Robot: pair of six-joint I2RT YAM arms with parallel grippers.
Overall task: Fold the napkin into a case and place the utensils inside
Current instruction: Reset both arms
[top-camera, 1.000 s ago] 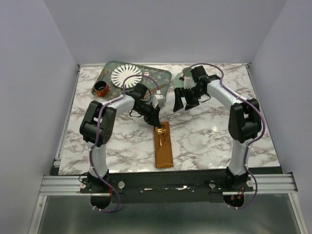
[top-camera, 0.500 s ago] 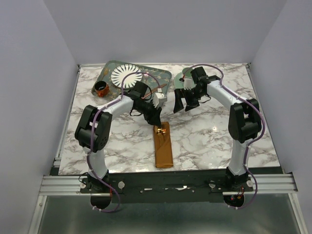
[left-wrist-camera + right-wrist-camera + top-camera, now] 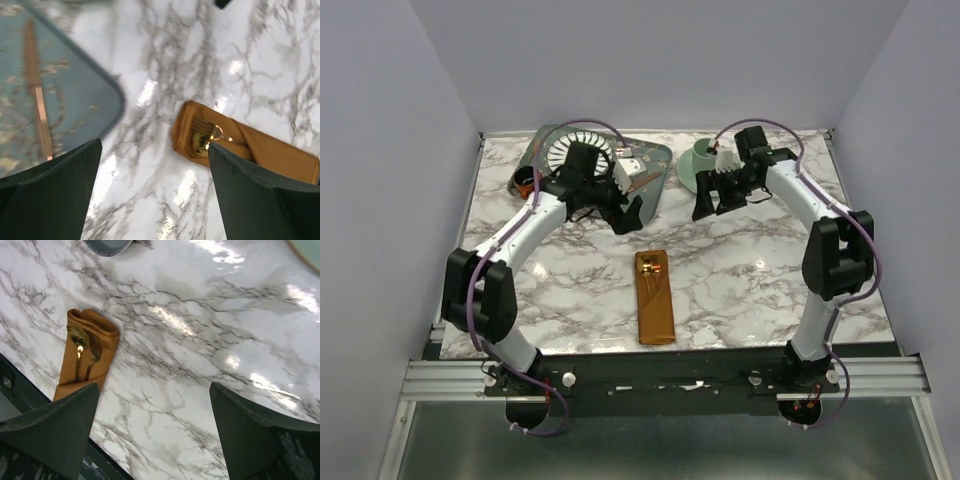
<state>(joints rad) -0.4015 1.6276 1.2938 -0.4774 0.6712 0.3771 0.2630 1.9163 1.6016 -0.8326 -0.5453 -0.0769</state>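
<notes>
The napkin lies folded as a long rust-orange case in the near middle of the marble table. A gold spoon and fork sit in its far end, heads showing. The copper knife lies on the green tray. My left gripper hangs open and empty beside the tray's right corner, apart from the case. My right gripper stands open and empty over bare marble at the right rear, far from the case.
A white fluted plate rests on the tray. A copper mug stands to the tray's left and a pale green dish at the back right. The table's dark near rail runs just in front of the case.
My left gripper opened and drew back from the case's far end toward the tray, leaving the spoon and fork in the case. My right gripper shifted slightly back and right.
</notes>
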